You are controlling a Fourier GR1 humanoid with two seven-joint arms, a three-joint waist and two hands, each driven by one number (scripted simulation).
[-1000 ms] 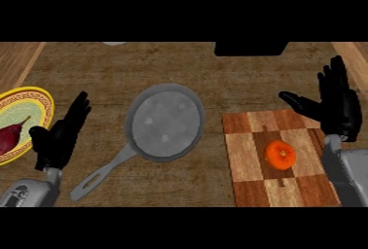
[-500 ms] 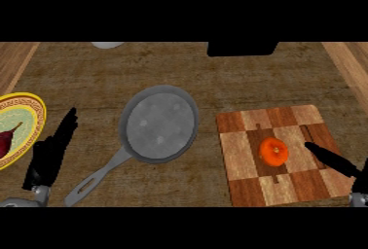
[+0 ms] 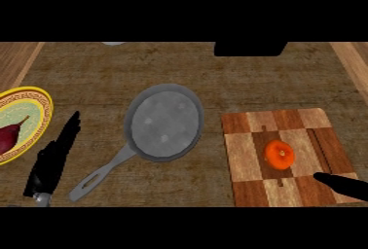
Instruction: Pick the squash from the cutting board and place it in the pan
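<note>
An orange squash (image 3: 280, 154) lies on the checkered wooden cutting board (image 3: 248, 131) at the right. A grey pan (image 3: 164, 122) sits in the middle of the counter, its handle (image 3: 101, 174) pointing toward the lower left. My right hand (image 3: 342, 184) shows only as a dark finger at the lower right corner, over the board's near edge and just below and right of the squash, apart from it. My left hand (image 3: 54, 155) stands edge-on at the lower left with fingers straight, between the pan's handle and a plate.
A yellow-rimmed plate (image 3: 37, 101) holding a dark red vegetable (image 3: 10, 136) sits at the left edge. A black object (image 3: 249, 48) and a pale dish (image 3: 113, 43) show along the far edge. Wooden strips border the counter's sides.
Both hands have dropped toward the lower edge. The right hand went from upright beside the board to a low finger near the squash. The left hand turned edge-on.
</note>
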